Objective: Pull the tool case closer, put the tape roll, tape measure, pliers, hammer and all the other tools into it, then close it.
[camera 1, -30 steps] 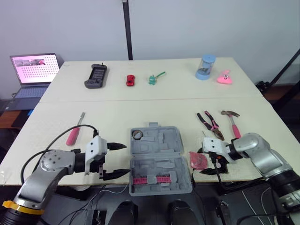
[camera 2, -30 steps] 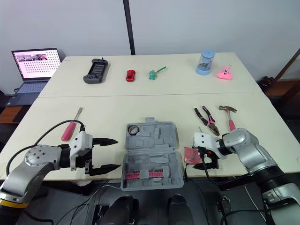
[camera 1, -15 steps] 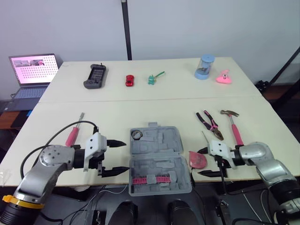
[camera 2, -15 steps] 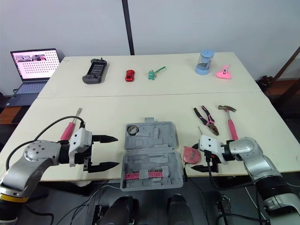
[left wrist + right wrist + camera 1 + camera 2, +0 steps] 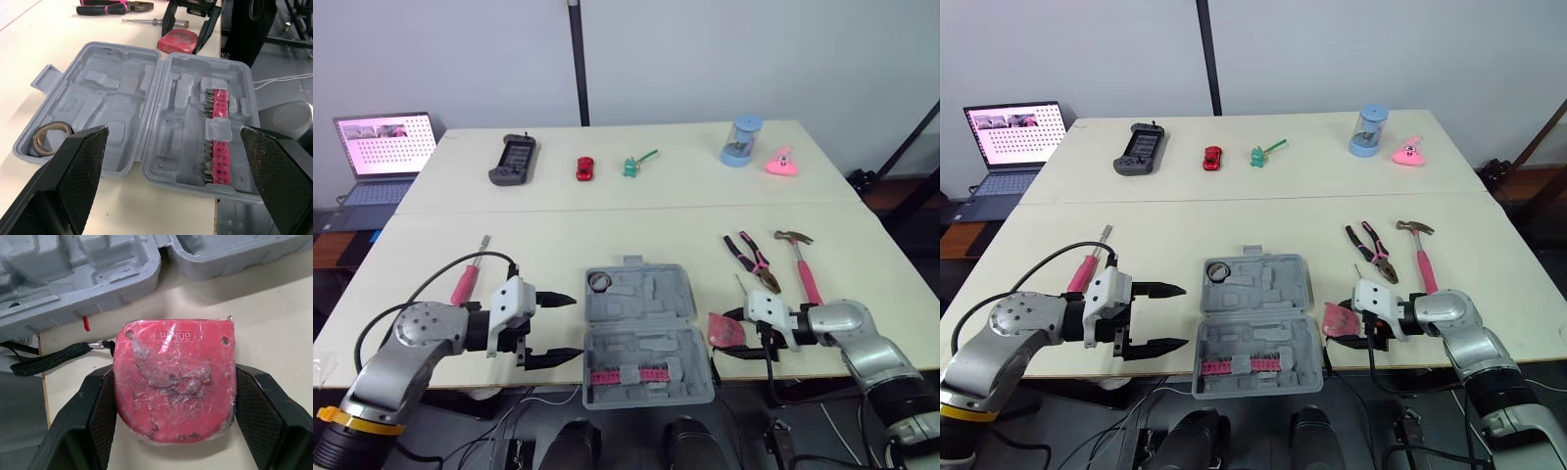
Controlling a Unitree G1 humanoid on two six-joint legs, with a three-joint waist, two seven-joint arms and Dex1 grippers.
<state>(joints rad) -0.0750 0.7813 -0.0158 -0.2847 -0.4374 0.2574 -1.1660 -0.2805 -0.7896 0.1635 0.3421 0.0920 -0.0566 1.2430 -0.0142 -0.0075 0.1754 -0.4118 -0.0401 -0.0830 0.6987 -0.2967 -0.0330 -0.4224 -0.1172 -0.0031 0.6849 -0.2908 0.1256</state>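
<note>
The tape roll and a pink strip of bits lie in the tool case beside the released left hand; the right hand grasps the tape measure.

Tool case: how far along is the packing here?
Done: the tool case lies open at the near edge of the table, with the tape roll inside. In hand: the right gripper is clamped on the tape measure, which lies on the table. Left: pliers, hammer and pink screwdriver outside; case unclosed.
</note>
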